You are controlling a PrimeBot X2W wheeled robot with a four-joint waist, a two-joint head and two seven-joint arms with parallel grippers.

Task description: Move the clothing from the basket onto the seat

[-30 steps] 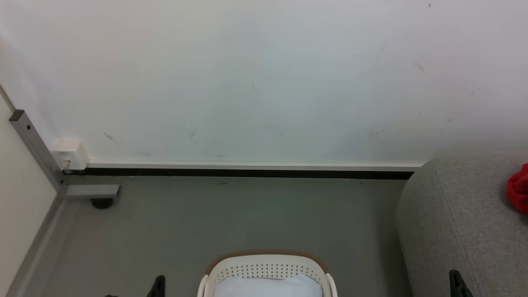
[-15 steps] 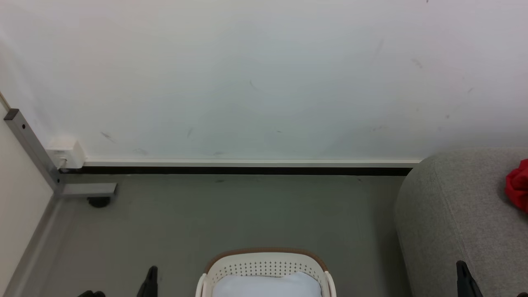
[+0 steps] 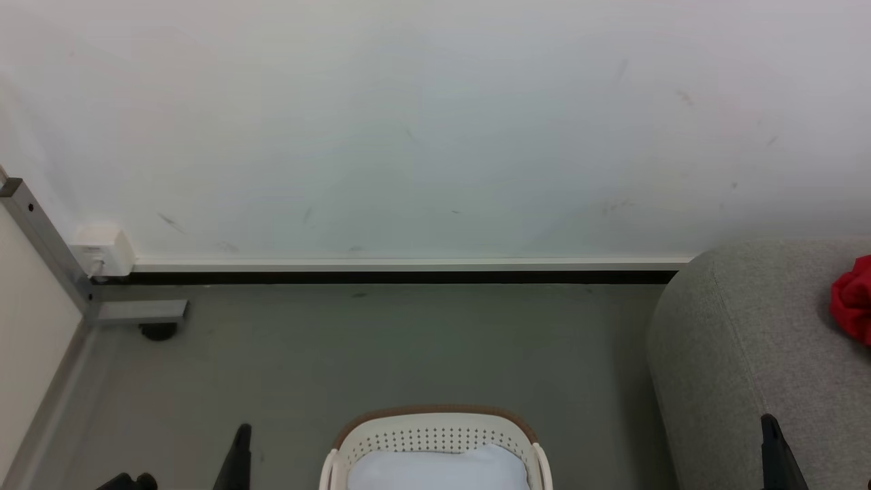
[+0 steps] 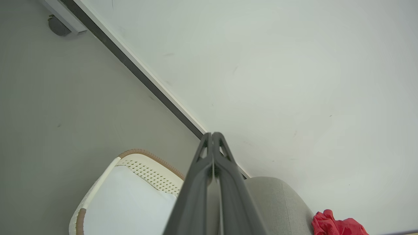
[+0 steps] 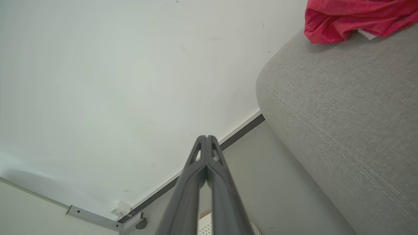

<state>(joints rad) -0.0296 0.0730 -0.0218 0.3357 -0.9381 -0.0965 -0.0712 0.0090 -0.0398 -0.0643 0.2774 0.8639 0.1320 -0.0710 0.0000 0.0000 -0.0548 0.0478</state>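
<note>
The cream-white basket (image 3: 435,435) with a brown rim sits on the floor at the bottom centre of the head view and holds plain pale bluish-white fabric (image 3: 435,473). Red clothing (image 3: 852,299) lies on the grey seat (image 3: 748,340) at the right edge; the garment (image 5: 352,16) also shows on the seat (image 5: 343,114) in the right wrist view. My left gripper (image 4: 213,135) is shut and empty, raised left of the basket (image 4: 147,166). My right gripper (image 5: 206,138) is shut and empty beside the seat's corner. Their tips, left (image 3: 241,435) and right (image 3: 769,425), rise at the bottom.
A white wall with a dark baseboard (image 3: 408,275) runs behind the grey floor. A metal frame leg with a caster (image 3: 156,331) and a white socket box (image 3: 102,248) stand at the left corner. Open floor lies between basket and wall.
The whole head picture has shifted a little, so the camera has moved. Both gripper tips rise slightly higher into the bottom of the picture and sit wider apart.
</note>
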